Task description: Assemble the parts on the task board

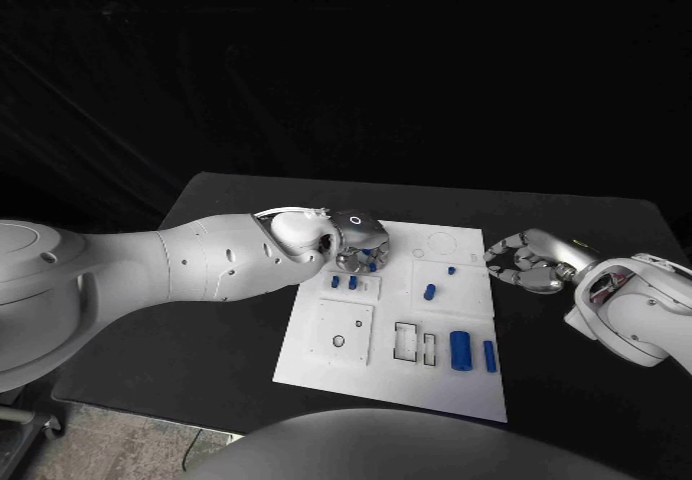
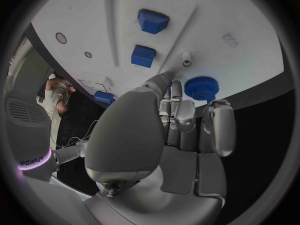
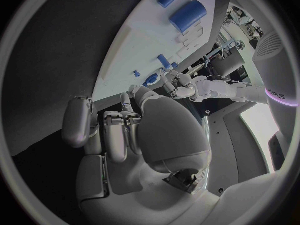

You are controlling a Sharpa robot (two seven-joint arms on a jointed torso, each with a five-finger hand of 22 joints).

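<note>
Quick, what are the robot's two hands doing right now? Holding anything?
Left hand: over the task board, fingers by a blue gear; whether it holds it cannot be told.
Right hand: beside the board, fingers curled, holding nothing.

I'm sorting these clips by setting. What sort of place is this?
Likely a robotics lab test bench: a white task board with blue parts lies on a black table, dark backdrop behind, worked by the left hand and right hand.
</note>
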